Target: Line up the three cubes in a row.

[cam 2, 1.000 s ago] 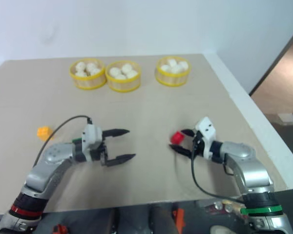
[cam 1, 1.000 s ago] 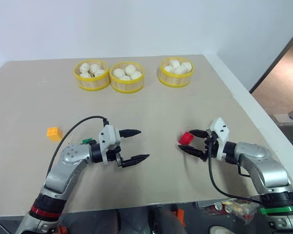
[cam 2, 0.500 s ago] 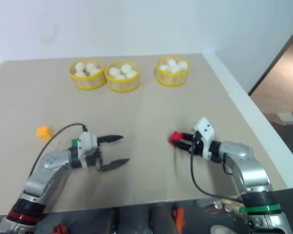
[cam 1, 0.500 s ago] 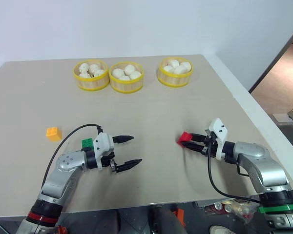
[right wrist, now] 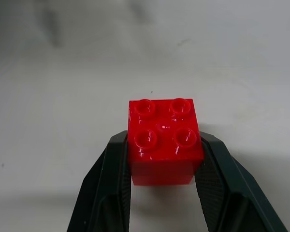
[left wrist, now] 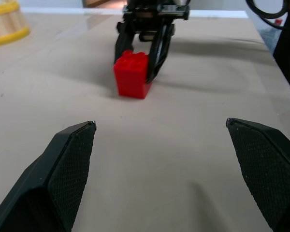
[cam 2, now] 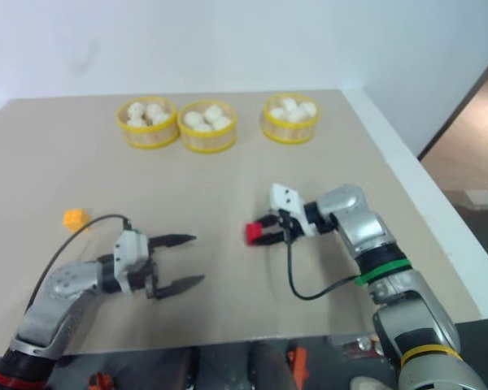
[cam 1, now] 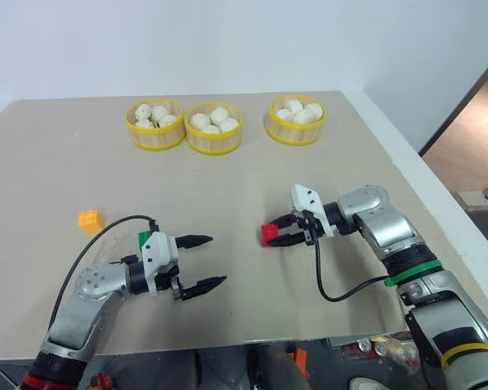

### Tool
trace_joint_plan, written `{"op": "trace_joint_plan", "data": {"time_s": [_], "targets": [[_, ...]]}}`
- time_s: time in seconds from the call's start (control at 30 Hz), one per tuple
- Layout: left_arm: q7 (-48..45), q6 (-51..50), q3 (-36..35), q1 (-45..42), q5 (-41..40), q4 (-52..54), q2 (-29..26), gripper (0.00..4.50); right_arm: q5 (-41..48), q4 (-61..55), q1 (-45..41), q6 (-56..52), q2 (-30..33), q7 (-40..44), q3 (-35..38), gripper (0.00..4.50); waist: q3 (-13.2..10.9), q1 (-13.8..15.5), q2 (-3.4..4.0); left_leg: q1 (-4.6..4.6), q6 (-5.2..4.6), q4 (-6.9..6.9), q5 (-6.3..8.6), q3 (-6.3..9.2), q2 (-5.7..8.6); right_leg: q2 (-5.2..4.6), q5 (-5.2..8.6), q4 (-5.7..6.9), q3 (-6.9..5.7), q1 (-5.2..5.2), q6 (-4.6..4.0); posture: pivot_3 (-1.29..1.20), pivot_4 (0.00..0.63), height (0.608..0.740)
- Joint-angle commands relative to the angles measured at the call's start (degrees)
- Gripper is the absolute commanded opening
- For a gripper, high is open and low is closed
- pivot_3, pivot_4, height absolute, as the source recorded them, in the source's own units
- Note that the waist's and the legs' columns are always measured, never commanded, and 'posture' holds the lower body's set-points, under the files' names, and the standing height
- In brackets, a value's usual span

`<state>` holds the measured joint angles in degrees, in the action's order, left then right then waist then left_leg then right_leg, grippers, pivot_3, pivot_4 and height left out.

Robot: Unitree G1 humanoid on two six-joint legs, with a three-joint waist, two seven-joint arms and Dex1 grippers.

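1. The right gripper [cam 1: 283, 235] is clamped on the red cube [cam 1: 269, 235]; a second ago its fingers stood apart around the cube.
2. Since then the right arm has carried the cube toward the table's [cam 1: 252, 171] middle.
3. The left gripper [cam 1: 205, 262] hovers with its fingers spread wide and empty; it has drawn back a little toward the near edge.
4. The green cube [cam 1: 147, 238] now shows just behind the left wrist.
5. The yellow cube [cam 1: 89, 220] lies unmoved, well left of the others.
6. Three baskets [cam 1: 214, 139] stand along the far edge, each holding white buns [cam 1: 213, 120].
7. Count: three cubes, three baskets, two grippers.
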<state>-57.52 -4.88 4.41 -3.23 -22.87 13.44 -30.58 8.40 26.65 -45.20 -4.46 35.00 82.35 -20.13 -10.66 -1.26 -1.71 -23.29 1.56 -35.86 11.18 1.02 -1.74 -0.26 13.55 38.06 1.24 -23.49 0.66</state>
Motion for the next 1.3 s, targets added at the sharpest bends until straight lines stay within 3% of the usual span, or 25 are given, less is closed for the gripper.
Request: {"op": "trace_joint_plan", "data": {"time_s": [0.03, 0.27, 0.33, 0.47, 0.5, 0.57, 0.7, 0.87, 1.13, 1.3], "targets": [[0.5, -0.77, -1.69, 0.36, -0.93, 3.0, -1.29, 4.5, -1.39, 3.22, -1.76, 3.61, -0.02, 3.4, 0.23, 1.24, 0.0, 0.0, 0.0, 0.01, 0.0, -0.01, 0.0, 0.01, -0.01, 0.01, -0.01, 0.0, -0.01, 0.0, -0.02, 0.0, 0.15, 0.74], [1.16, -1.72, -1.29, -1.19, -0.37, 3.5, -2.6, 4.5, -2.39, 7.02, -3.41, 4.77, -0.93, 6.08, 0.21, 1.24, 0.0, -0.01, 0.0, 0.14, 0.0, -0.03, -0.02, 0.02, -0.04, 0.07, -0.08, 0.06, -0.02, 0.06, -0.11, 0.0, 0.15, 0.74], [1.55, -2.34, -1.21, -1.63, -0.34, 3.83, -2.54, 4.5, -2.73, 7.6, -3.62, 5.47, -1.01, 6.34, 0.14, 2.28, 0.0, 0.0, 0.0, 0.14, 0.0, -0.03, -0.02, 0.01, -0.04, 0.07, -0.08, 0.06, -0.01, 0.06, -0.11, 0.0, 0.15, 0.74], [1.97, -3.13, -0.94, -1.8, -0.08, 4.83, -2.66, 4.5, -2.65, 7.3, -3.47, 5.6, -1.14, 6.82, 0.9, 3.36, 0.0, 0.0, 0.01, 0.11, 0.01, -0.02, -0.02, 0.0, -0.04, 0.06, -0.08, 0.05, 0.01, 0.04, -0.1, 0.0, 0.15, 0.74], [2.13, -3.43, -0.97, -1.86, -0.12, 5.06, -2.63, 4.5, -2.39, 6.88, -3.34, 5.62, -1.11, 6.86, 1.23, 4.0, 0.0, -0.01, 0.01, 0.1, 0.01, -0.01, -0.02, 0.0, -0.04, 0.06, -0.07, 0.05, 0.01, 0.03, -0.1, 0.0, 0.15, 0.74], [3.18, -4.16, -1.42, -2.04, -0.24, 5.52, -2.44, 4.5, -1.61, 5.31, -2.93, 4.74, -0.88, 6.73, 1.91, 4.46, 0.0, -0.04, 0.01, 0.1, 0.01, 0.0, -0.02, 0.0, -0.05, 0.07, -0.07, 0.05, 0.02, 0.02, -0.1, 0.0, 0.15, 0.74], [7.67, -6.73, -5.18, -3.03, -1.42, 7.26, -2.38, 4.5, 1.51, -0.89, -2.07, -0.06, -0.23, 5.11, 4.72, 4.46, -0.01, -0.03, 0.01, 0.11, 0.01, 0.0, -0.02, 0.05, -0.07, 0.1, -0.07, 0.07, -0.01, 0.02, -0.11, 0.0, 0.15, 0.74], [10.28, -12.41, -12.88, -5.17, -2.43, 7.67, -7.98, 4.5, 7.1, -15.77, 0.62, -10.48, 1.33, 0.65, 9.83, 4.46, -0.02, -0.02, 0.02, 0.08, 0.01, 0.0, -0.02, 0.14, -0.09, 0.12, -0.06, 0.09, -0.1, 0.02, -0.12, 0.0, 0.15, 0.74], [5.62, -14.13, -13.55, -4.42, -3.94, 4.03, -11.12, 4.5, 10.6, -28.82, 5.1, -18.78, 2.63, -4.28, 11.42, 4.46, -0.02, 0.01, 0.03, 0.05, 0.02, 0.03, -0.01, 0.09, -0.05, 0.03, 0.0, 0.07, -0.1, 0.0, -0.13, 0.0, 0.15, 0.74], [-3.09, -7.38, -13.26, -6.7, -0.81, -4.55, -16.03, 4.5, 11.02, -31.07, 5.79, -19.88, 3.19, -5.43, 11.18, 4.46, -0.02, 0.01, 0.04, 0.07, 0.02, 0.03, -0.01, 0.11, -0.07, 0.08, 0.03, 0.09, -0.14, -0.03, -0.23, 0.0, 0.15, 0.74]]}}
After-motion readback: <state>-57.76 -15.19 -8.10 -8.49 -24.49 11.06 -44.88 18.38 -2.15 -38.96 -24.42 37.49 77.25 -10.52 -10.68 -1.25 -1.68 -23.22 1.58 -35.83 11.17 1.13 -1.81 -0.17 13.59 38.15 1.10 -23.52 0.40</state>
